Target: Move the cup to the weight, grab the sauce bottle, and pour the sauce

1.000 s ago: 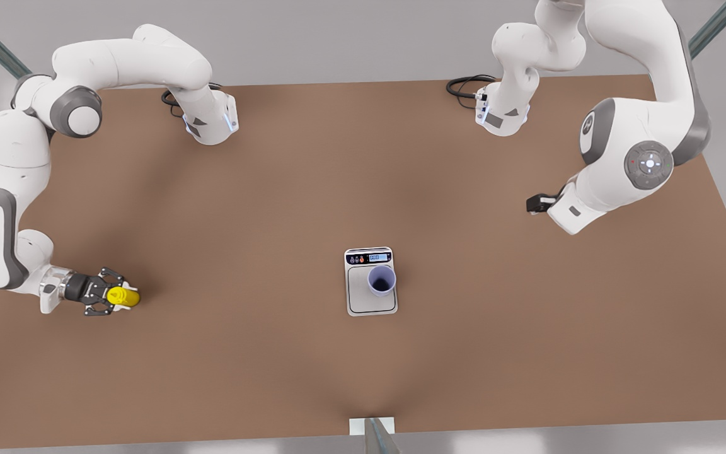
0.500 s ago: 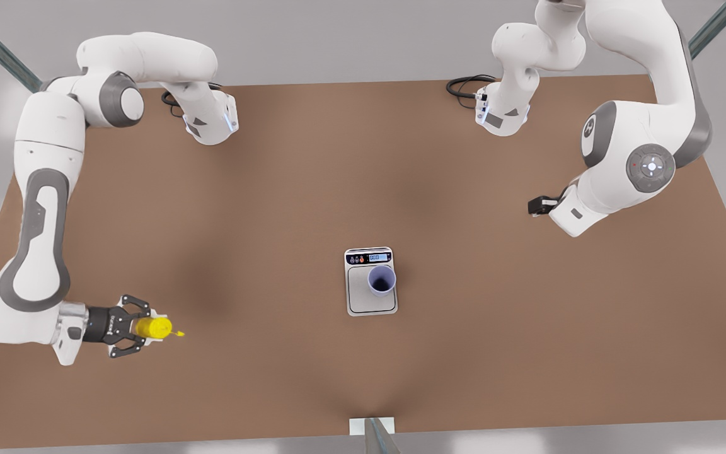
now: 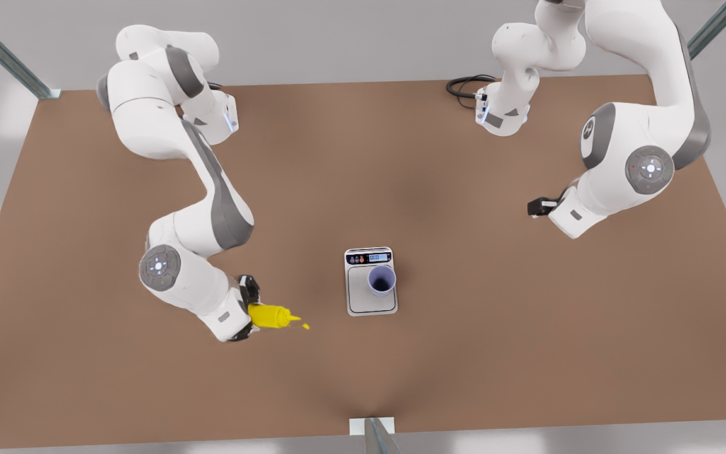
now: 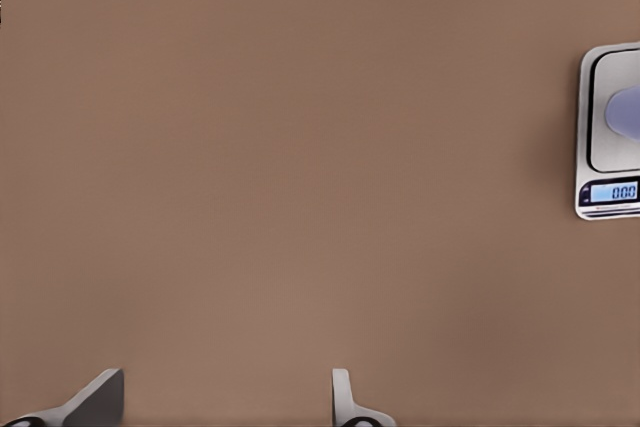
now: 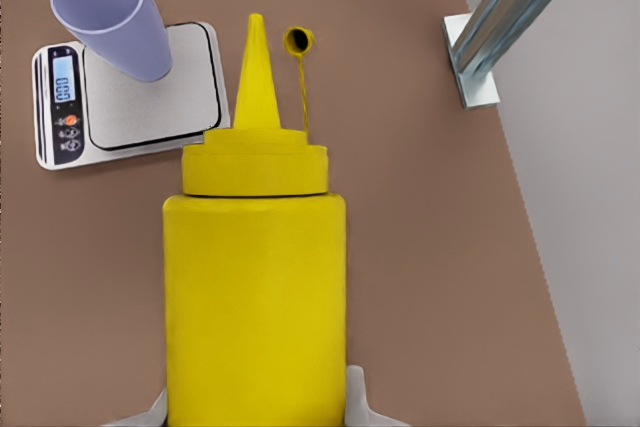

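Right now the sauce bottle (image 3: 268, 316) is lying nearly level above the tabletop (image 3: 464, 353), its pointed nozzle aiming toward the weight (image 3: 370, 281), and it is sitting well apart from the scale, on the front view's left of it. In the right wrist view the bottle (image 5: 256, 292) is filling the space between the two fingers (image 5: 357, 402), which are pressing against its yellow sides near the base, so the right gripper (image 3: 246, 310) is clamping it firmly. A small cap (image 5: 298, 42) is dangling on a thin strap beside the nozzle. The cup (image 3: 381, 280) is standing upright on the grey plate of the weight, toward the corner near the display strip and the front view's right edge of the plate; in the right wrist view the cup (image 5: 113, 15) is leaning across the weight (image 5: 130, 97) only because of the camera angle. Farther out, the left gripper (image 3: 541, 205) is hanging over bare tabletop near the front view's right side, waiting; in the left wrist view its fingers (image 4: 95, 402) are spread wide apart with nothing between them, and the weight (image 4: 608, 132) is peeking in at the edge.
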